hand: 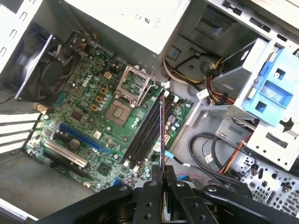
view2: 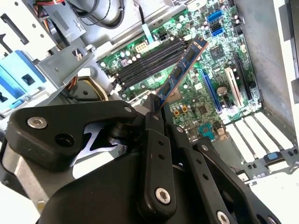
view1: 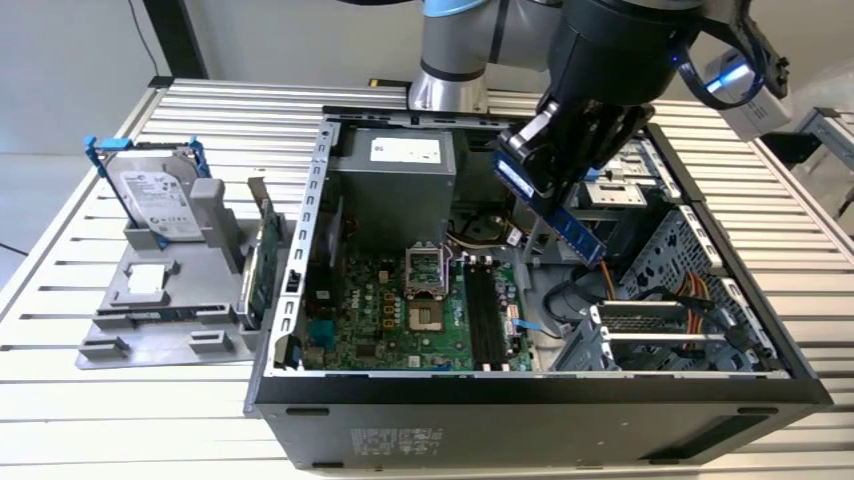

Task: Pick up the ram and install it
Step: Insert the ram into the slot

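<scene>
The computer case (view1: 534, 400) lies open on the slatted table (view1: 54, 420); at the exterior view's left of it sits a holder (view1: 160, 310), with a hard drive (view1: 160, 200) upright on it and an expansion card (view1: 264, 250) upright between it and the case wall; inside the case the motherboard (view1: 387, 320) lies flat, the power supply (view1: 394, 165) behind it, the memory slots (view1: 483, 320) on its exterior view's right part, the drive cage (view1: 667, 290) beyond; the ram (view1: 577, 228) hangs tilted above the case in the gripper (view1: 527, 162), apart from the slots.
</scene>
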`<state>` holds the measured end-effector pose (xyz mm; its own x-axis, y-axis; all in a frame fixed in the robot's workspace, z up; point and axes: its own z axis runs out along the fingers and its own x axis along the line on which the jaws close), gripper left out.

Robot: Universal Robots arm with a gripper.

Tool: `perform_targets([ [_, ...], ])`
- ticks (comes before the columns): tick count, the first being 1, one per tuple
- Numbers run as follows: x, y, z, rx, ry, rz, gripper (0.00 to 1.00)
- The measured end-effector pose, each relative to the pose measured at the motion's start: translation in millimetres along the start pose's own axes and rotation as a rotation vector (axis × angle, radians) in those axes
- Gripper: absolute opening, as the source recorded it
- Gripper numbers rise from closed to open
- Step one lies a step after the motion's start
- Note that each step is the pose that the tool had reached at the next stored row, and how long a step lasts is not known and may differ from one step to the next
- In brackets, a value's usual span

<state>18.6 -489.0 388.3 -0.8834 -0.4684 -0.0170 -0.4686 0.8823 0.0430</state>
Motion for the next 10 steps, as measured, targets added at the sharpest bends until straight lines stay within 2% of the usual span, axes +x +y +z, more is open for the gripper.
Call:
perform_targets([
  [10, 0.0, 0.0, 0.0, 0.0031, -0.0013, 0.056, 0.00],
])
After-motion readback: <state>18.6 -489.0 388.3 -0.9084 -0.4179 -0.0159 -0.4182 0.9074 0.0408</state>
